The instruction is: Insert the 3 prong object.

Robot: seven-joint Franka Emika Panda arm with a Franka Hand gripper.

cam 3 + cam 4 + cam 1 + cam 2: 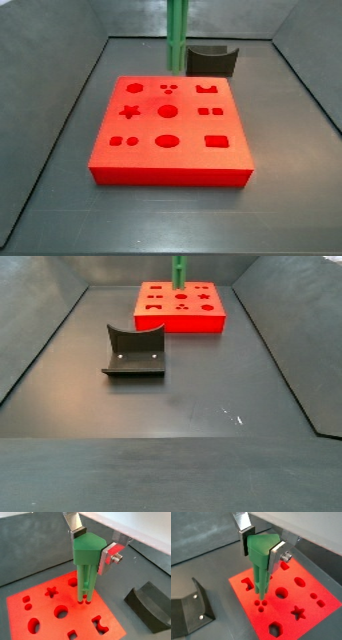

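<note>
My gripper [94, 544] is shut on the wide head of the 3 prong object [85, 567], a long bright green bar that hangs upright. In both wrist views its prong end is just above the red block [40, 607], close by the group of three small round holes [261, 604]; I cannot tell if the prongs touch. The gripper [262, 546] also grips the bar [261, 567] there. In both side views the bar [177, 35] stands above the block's far part [178, 271]. The gripper itself is out of view in both.
The red block [167, 150] has several shaped holes, among them a star [298, 614] and a circle [167, 112]. The dark fixture [135, 351] stands on the grey floor beside the block [211, 58]. Grey walls slope up round the floor.
</note>
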